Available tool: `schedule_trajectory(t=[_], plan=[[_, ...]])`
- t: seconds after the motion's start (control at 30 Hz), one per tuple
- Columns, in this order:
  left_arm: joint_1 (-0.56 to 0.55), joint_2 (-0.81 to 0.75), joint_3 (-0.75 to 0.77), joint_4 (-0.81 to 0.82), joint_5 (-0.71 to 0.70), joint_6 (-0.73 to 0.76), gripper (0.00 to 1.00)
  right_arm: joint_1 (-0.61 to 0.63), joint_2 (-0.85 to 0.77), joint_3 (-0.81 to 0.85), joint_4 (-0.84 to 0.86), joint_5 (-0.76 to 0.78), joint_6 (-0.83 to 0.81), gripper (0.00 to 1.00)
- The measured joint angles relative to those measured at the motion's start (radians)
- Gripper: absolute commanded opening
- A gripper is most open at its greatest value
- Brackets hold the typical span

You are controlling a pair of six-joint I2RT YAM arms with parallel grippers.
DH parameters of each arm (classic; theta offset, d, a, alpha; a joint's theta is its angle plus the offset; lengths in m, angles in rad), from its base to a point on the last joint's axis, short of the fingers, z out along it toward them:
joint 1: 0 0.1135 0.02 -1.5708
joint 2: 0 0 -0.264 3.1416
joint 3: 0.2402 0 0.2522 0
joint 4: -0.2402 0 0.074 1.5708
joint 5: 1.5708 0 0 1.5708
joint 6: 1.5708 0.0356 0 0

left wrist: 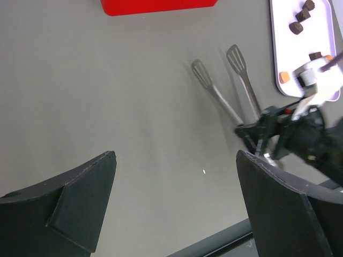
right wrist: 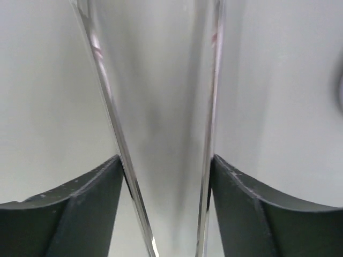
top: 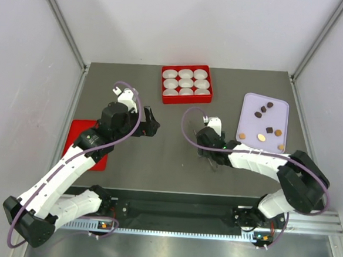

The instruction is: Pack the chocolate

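Note:
The chocolate is several tiny dark and tan sweets lying on a lilac tray at the right; some show in the left wrist view. A red box at the back centre holds white paper cups. My right gripper is closing on metal tongs, one finger against each arm. The tongs' flat tips rest low over the table, left of the tray. My left gripper is open and empty above bare table.
A flat red lid lies at the table's left edge, partly under my left arm. A metal rail runs along the near edge. Grey walls close in the table at the back and sides.

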Motion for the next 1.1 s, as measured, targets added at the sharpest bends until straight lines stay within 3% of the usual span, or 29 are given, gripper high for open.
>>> schedule_trajectory(t=[0.33,0.6,1.1], plan=[[0.000,0.005,0.000,0.001,-0.004,0.000,0.99,-0.009,-0.180,0.239,-0.264,-0.036,-0.077,0.55],[0.000,0.024,-0.008,0.003,0.007,0.001,0.99,-0.078,-0.195,0.414,-0.461,-0.093,-0.130,0.52],[0.000,0.078,-0.043,0.022,0.093,0.013,0.97,-0.573,-0.194,0.496,-0.623,-0.143,-0.250,0.47]])
